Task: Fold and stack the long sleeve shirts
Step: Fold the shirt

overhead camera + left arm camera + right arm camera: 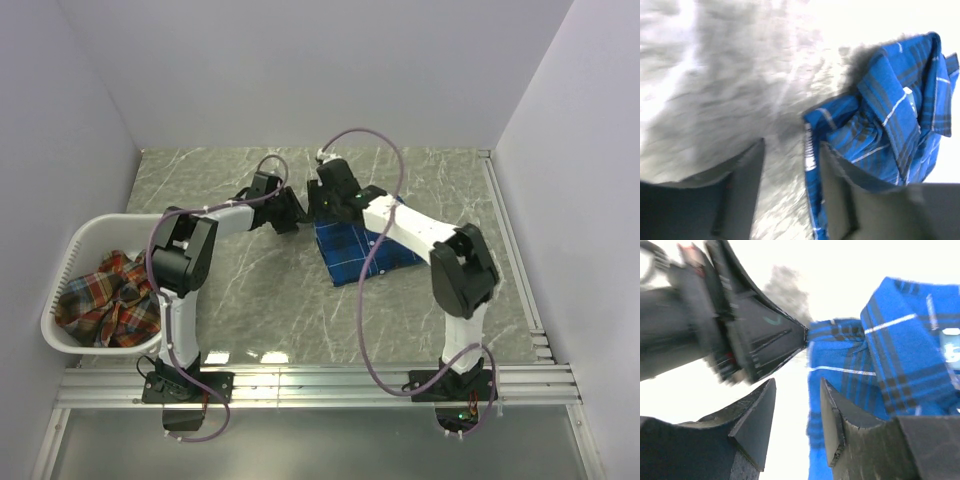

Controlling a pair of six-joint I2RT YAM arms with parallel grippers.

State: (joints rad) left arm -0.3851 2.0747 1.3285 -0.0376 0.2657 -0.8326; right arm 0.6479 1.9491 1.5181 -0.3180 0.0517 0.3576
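Note:
The royal blue plaid shirt [362, 250] lies folded on the marble table, mid-right. My left gripper [291, 216] is at the shirt's far left corner, open; in the left wrist view the shirt's edge [812, 165] runs between the fingers, against the right one, with the collar [900, 100] beyond my left gripper [790, 155]. My right gripper [325, 203] hovers at the same corner, open and empty [797, 395], with the blue shirt [890, 365] to its right. The red-orange plaid shirt [105, 295] lies crumpled in the basket.
The white plastic laundry basket [70, 250] stands at the table's left edge. The left gripper's body [740, 325] is close in front of my right fingers. Walls enclose the table on three sides; a metal rail [320, 380] runs along the near edge.

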